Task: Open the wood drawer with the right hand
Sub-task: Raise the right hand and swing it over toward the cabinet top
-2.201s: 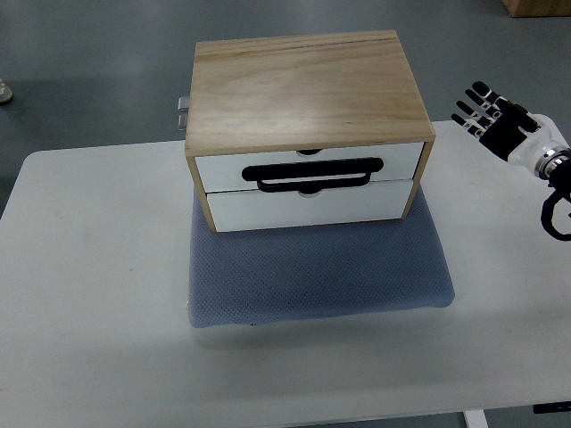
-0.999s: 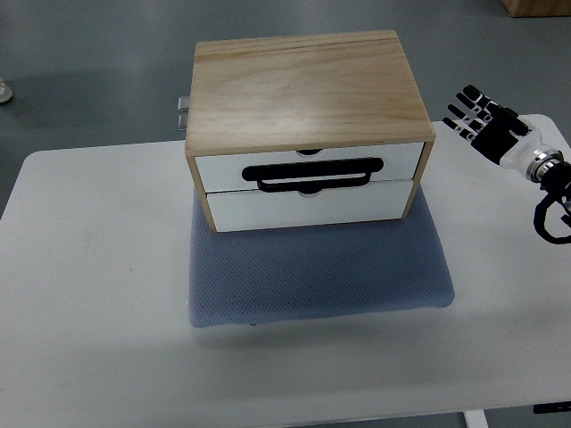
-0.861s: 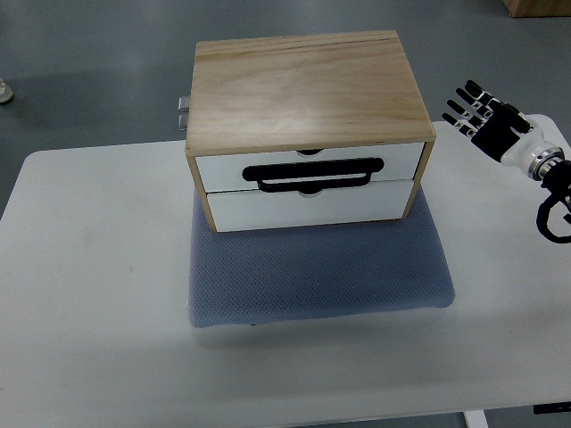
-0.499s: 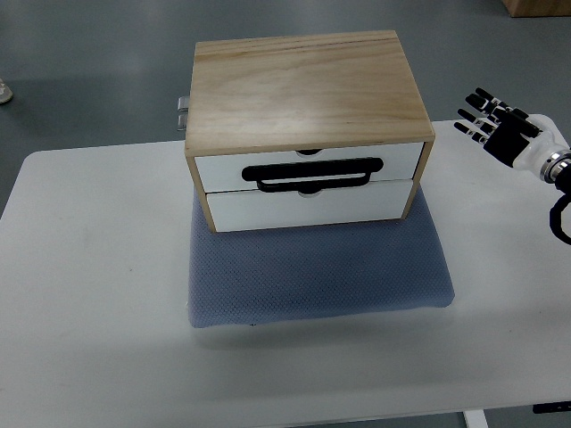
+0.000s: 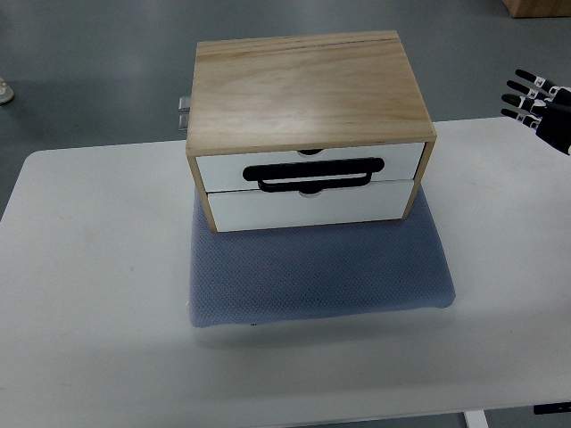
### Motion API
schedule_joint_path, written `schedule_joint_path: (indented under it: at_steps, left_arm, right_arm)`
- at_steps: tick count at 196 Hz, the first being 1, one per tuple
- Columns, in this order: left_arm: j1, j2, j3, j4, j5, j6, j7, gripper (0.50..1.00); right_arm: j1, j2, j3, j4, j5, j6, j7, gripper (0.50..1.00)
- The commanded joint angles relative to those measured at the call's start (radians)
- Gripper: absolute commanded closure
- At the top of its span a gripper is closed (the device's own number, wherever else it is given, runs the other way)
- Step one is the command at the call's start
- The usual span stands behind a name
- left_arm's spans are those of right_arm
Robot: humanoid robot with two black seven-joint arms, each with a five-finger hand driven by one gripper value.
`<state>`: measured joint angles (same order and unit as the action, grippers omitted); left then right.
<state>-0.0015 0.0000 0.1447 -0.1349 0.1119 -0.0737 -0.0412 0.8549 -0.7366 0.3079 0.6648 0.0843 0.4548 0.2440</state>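
A light wood drawer box (image 5: pixel 308 94) stands at the back of a grey-blue mat (image 5: pixel 317 272). It has two white drawer fronts, both closed, with a black loop handle (image 5: pixel 314 174) across them. My right hand (image 5: pixel 540 109) shows only partly at the right edge, black fingers spread and holding nothing, far to the right of the box and level with its top. The left arm is out of view.
The white table (image 5: pixel 89 294) carries the mat and box. A small metal bracket (image 5: pixel 183 111) sticks out from the box's left side. Grey floor lies beyond the table's far edge, with a cardboard corner (image 5: pixel 535 7) at top right.
My right hand has drawn back to the right and upward, away from the box; its wrist and cable have left the picture. The drawers stay closed.
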Motion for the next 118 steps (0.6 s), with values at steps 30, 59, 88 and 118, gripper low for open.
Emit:
schedule_joint_path:
  at_steps: [30, 59, 88, 118]
  left_arm:
    - [0.000, 0.000, -0.001, 0.000, 0.000, 0.000, 0.000, 0.500]
    - [0.000, 0.000, -0.001, 0.000, 0.000, 0.000, 0.000, 0.500]
    - [0.000, 0.000, 0.001, 0.000, 0.000, 0.000, 0.000, 0.500]
    - [0.000, 0.000, 0.001, 0.000, 0.000, 0.000, 0.000, 0.500]
  right_arm:
    - [0.072, -0.188, -0.136, 0.127, -0.158, 0.015, 0.084, 0.550]
    - [0.177, -0.311, -0.246, 0.305, -0.267, 0.030, 0.152, 0.550]
    - [0.254, -0.406, -0.276, 0.458, -0.353, 0.125, 0.179, 0.548]
    - [0.317, -0.452, -0.273, 0.570, -0.399, 0.156, 0.179, 0.548]
